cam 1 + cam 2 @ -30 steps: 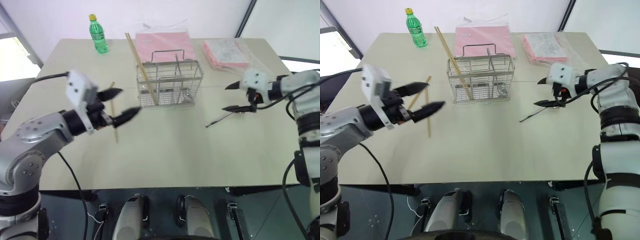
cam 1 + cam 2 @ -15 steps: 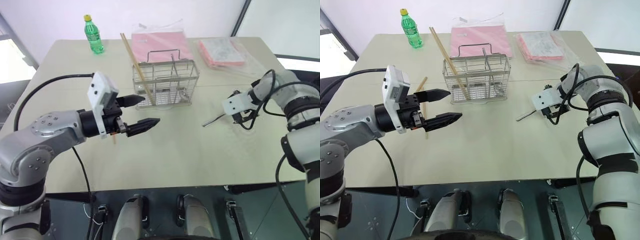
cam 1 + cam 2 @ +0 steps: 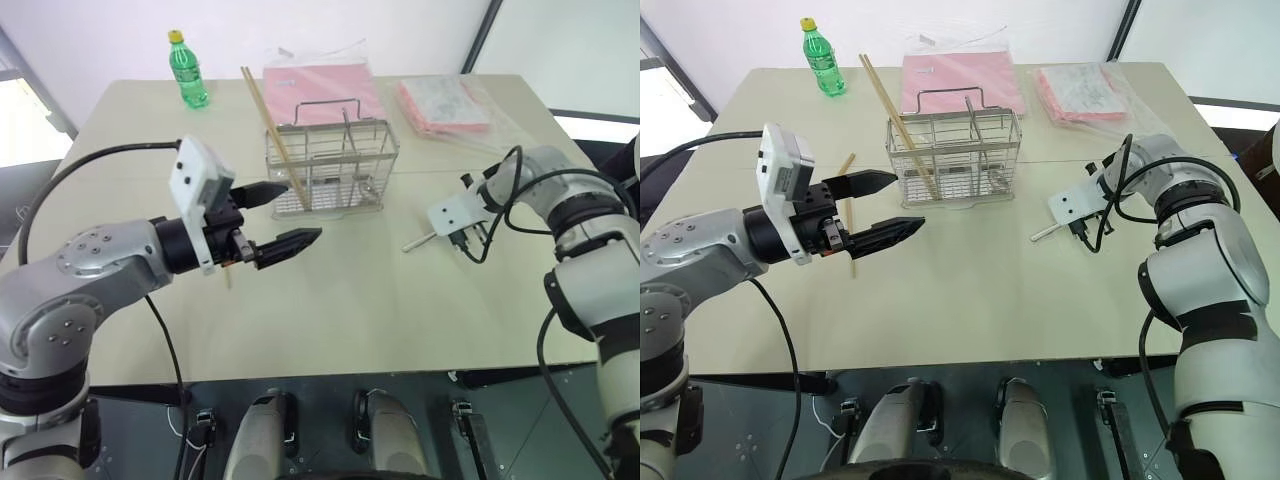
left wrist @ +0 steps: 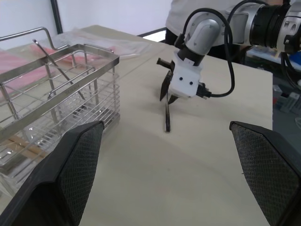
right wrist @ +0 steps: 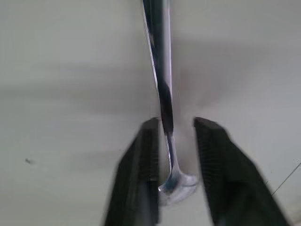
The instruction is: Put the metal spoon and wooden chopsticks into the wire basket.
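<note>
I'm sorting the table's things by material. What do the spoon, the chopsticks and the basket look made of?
The spoon looks like polished metal: it mirrors light and dark. The chopsticks look like bare pale wood, matte tan. The basket looks like bright steel wire in an open, see-through grid.

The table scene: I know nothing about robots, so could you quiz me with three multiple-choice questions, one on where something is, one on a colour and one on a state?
1. Where is the metal spoon?
A. on the floor
B. on the table, at the right gripper
C. in a person's hand

2. What colour is the bottle?
A. green
B. blue
C. red

3. How does the left gripper stand?
A. shut tight
B. clamped on a cup
C. open, nothing between its fingers

Answers:
1. B, as its handle lies on the tabletop between that gripper's fingers.
2. A, green with a yellow cap.
3. C, as its fingers are spread wide over bare tabletop.
</note>
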Available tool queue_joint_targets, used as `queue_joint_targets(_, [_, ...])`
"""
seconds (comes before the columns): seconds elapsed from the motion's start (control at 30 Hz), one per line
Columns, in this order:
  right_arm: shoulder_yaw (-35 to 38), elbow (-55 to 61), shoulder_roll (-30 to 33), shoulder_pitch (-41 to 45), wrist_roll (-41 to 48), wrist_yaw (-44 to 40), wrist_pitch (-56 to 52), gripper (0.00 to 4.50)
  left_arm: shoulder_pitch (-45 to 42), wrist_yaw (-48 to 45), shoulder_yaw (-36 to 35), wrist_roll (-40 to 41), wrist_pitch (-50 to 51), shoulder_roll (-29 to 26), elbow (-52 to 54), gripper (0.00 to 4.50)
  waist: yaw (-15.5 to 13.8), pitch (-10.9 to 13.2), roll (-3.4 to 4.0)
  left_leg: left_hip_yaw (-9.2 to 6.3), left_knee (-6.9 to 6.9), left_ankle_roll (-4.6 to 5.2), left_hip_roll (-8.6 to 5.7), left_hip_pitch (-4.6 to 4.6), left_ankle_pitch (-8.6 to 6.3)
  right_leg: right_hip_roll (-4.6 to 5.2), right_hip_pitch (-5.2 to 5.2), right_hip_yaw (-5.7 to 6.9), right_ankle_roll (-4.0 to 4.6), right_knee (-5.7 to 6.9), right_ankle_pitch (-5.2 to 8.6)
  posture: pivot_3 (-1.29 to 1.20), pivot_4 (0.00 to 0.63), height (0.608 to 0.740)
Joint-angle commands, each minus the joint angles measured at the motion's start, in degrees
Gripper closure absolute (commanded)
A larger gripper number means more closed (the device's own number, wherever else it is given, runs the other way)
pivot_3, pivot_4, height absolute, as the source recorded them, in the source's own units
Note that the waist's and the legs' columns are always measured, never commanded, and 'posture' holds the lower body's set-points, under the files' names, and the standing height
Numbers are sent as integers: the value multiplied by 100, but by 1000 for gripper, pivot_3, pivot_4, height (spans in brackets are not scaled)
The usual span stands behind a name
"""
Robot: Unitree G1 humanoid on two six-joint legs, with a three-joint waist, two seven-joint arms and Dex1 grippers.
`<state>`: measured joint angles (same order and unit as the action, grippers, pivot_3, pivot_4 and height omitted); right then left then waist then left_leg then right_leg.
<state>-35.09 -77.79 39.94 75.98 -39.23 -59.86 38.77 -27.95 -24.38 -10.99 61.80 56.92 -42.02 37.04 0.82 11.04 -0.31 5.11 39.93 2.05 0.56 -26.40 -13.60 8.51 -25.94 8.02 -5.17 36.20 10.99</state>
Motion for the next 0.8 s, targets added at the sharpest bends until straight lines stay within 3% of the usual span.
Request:
queue_joint_targets(0.03, [243,19,76,7,208,-208,86,4477,-172,42,-138,56,-142,-61,18,0,-6,0,0,-4,1,0,-1,1,0,-1,3,1,0,0,0,0,150,692])
queue_joint_targets(0.13, [536,70,69,-88,539,-474,237,4477,-207,18,-141,28,-166,-75,-38,0,0,0,0,-5,1,0,-2,1,0,-1,5,1,0,-1,0,0,150,692])
queue_joint_targets(0.27, [1298,272,-19,-358,1591,-1858,541,4477,-259,-60,-209,-82,-262,-147,-172,0,3,0,0,-7,1,0,-2,5,0,-4,10,1,-1,-2,0,0,150,692])
queue_joint_targets(0.33, [1684,641,-129,-589,2465,-2875,331,4477,-300,-105,-256,-157,-335,-207,-291,0,4,0,0,-7,1,0,-2,8,0,-3,15,2,-1,-2,0,0,150,692])
queue_joint_targets(0.4, [1443,1917,-16,-1068,3925,-3252,-698,4477,-353,-174,-280,-236,-403,-276,-407,0,3,0,0,-10,0,1,0,17,0,-5,25,4,-1,-4,0,0,150,692])
queue_joint_targets(0.5, [1336,4179,350,-1622,5898,-3264,-3226,4477,-438,-268,-295,-314,-471,-340,-550,0,-13,8,13,-19,3,1,1,20,0,-2,31,6,0,0,0,0,150,692])
queue_joint_targets(0.57, [2053,4664,14,-1424,6419,-3059,-4621,4477,-542,-354,-269,-410,-528,-382,-683,0,-16,13,22,-20,5,1,0,20,0,1,31,7,0,1,0,0,150,692])
queue_joint_targets(0.67, [2777,4311,-527,-811,6624,-1853,-5616,4477,-687,-457,-203,-554,-608,-390,-850,0,-1,15,25,-16,4,-2,4,21,-2,-2,24,9,4,1,-2,0,150,692])
queue_joint_targets(0.8, [3342,3576,-869,-319,6489,-947,-5848,4477,-795,-508,-149,-643,-635,-340,-950,0,-90,12,21,-16,-4,-3,0,14,-2,-1,17,11,5,2,-2,0,150,692])
